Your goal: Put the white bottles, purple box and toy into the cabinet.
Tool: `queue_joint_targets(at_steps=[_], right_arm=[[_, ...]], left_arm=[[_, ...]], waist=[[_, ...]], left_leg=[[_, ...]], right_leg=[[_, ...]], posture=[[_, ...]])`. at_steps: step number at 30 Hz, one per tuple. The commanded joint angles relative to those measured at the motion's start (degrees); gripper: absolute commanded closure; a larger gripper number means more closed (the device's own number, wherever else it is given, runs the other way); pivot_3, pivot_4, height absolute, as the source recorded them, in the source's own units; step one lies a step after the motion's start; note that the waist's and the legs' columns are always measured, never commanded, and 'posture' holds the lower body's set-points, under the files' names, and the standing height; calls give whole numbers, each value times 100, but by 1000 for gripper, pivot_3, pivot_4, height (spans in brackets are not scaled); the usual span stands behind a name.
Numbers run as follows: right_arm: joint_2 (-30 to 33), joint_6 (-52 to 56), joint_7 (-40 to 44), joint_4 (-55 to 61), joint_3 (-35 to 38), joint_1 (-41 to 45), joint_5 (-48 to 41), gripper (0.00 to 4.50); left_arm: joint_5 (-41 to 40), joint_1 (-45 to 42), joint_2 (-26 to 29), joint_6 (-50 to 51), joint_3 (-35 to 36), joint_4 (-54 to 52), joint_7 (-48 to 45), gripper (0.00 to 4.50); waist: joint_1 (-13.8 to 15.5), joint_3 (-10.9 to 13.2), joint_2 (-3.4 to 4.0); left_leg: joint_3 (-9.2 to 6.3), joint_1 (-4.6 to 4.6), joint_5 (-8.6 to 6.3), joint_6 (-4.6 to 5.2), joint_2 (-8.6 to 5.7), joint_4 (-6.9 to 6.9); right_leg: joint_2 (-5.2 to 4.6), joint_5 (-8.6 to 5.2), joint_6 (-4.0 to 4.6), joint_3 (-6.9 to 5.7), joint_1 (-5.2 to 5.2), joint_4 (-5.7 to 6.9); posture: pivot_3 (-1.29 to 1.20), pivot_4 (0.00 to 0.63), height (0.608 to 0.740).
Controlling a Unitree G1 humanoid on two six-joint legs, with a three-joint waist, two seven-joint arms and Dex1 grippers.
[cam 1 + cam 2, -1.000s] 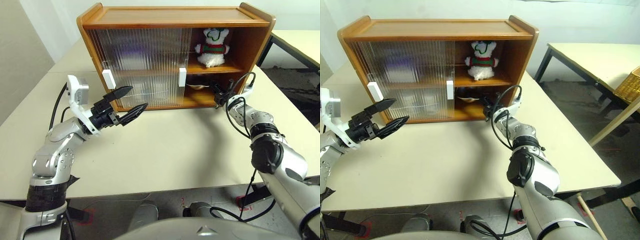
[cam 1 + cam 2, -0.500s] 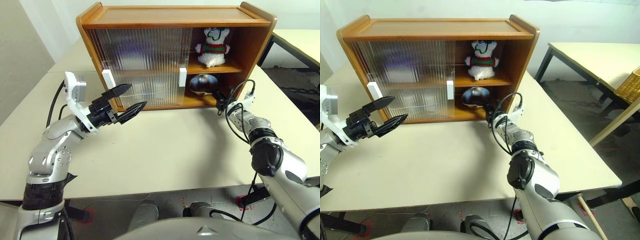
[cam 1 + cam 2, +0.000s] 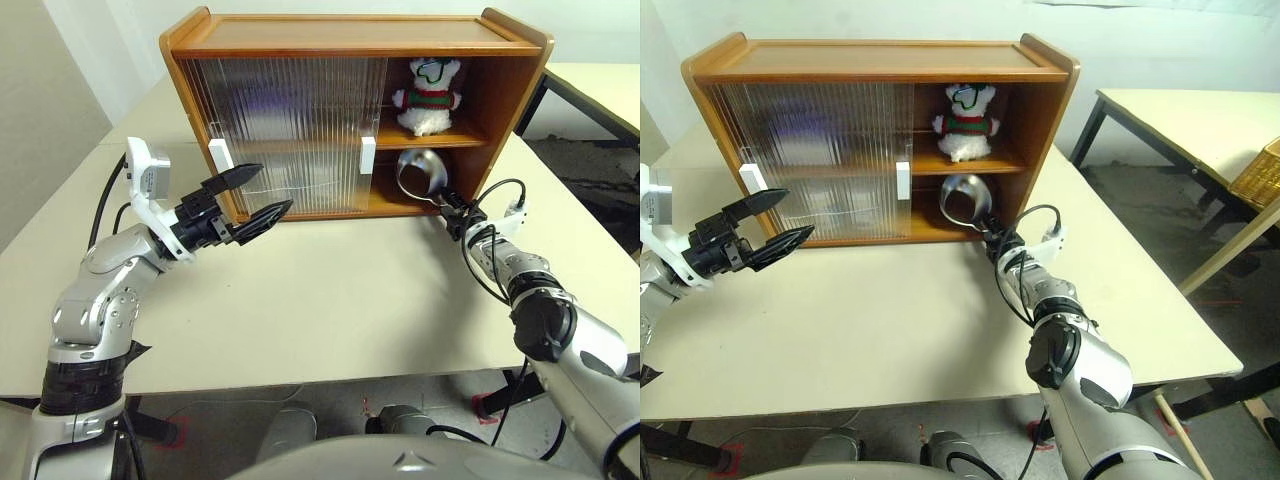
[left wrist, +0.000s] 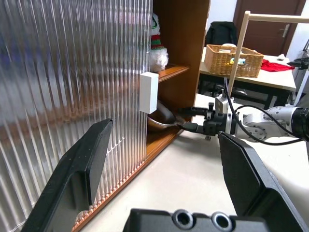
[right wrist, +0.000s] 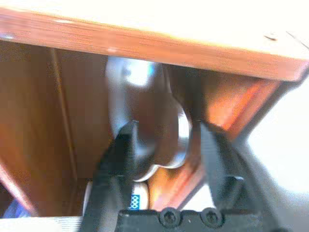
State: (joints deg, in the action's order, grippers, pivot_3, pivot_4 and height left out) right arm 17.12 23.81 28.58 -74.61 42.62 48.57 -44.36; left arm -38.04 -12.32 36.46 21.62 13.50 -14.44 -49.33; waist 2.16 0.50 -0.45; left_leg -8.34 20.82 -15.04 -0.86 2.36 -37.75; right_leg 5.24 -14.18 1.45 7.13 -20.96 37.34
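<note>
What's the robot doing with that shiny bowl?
The right gripper is at the steel bowl, which is tipped up on its edge at the open lower shelf of the cabinet. The toy sits on the shelf above. The left gripper hangs open in front of the sliding doors, holding nothing.

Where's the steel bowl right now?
In the left eye view, the steel bowl stands tipped on edge at the open right end of the cabinet, on its lower shelf, below the toy and just ahead of the right hand.
</note>
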Motion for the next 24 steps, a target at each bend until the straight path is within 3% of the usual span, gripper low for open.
queue_joint_targets(at_steps=[1,4,11,18,22,24], right_arm=[[57,17,22,-123,-19,-147,183,1024],[96,84,147,-120,-34,-174,204,42],[203,305,464,-65,-52,-211,228,42],[360,632,1048,171,-229,-318,355,42],[330,342,2207,1075,-1414,-775,1187,42],[106,-108,2600,2304,-2096,-1431,1527,42]], left_arm=[[55,-87,-26,-34,-63,136,-56,0],[86,-89,-63,-78,-97,174,-81,0],[129,-150,-146,-142,-172,242,-103,0],[140,-193,-191,-154,-229,260,-105,0],[135,-202,-188,-164,-223,298,-137,0],[155,-217,-205,-204,-243,384,-182,0]], waist=[[0,-4,-7],[0,-8,-13],[-4,-8,-13],[-17,-8,-12],[-23,-7,-11],[-53,-6,-10]], left_leg=[[-2,-2,0,0,0,-1],[-8,-11,1,0,3,-5],[-16,-3,2,0,4,-5],[-5,7,-4,-8,-6,1],[18,10,-8,-13,-18,1],[46,9,-10,-13,-17,1]], right_leg=[[0,-1,-2,0,3,0],[-4,-7,-12,1,15,0],[-15,-18,-30,3,10,0],[-12,-10,11,2,1,-2],[-5,-11,4,0,2,-9],[2,-1,-12,-2,2,-11]], posture=[[76,0,740],[73,0,740],[61,0,740],[53,0,740],[41,0,740],[29,0,740]])
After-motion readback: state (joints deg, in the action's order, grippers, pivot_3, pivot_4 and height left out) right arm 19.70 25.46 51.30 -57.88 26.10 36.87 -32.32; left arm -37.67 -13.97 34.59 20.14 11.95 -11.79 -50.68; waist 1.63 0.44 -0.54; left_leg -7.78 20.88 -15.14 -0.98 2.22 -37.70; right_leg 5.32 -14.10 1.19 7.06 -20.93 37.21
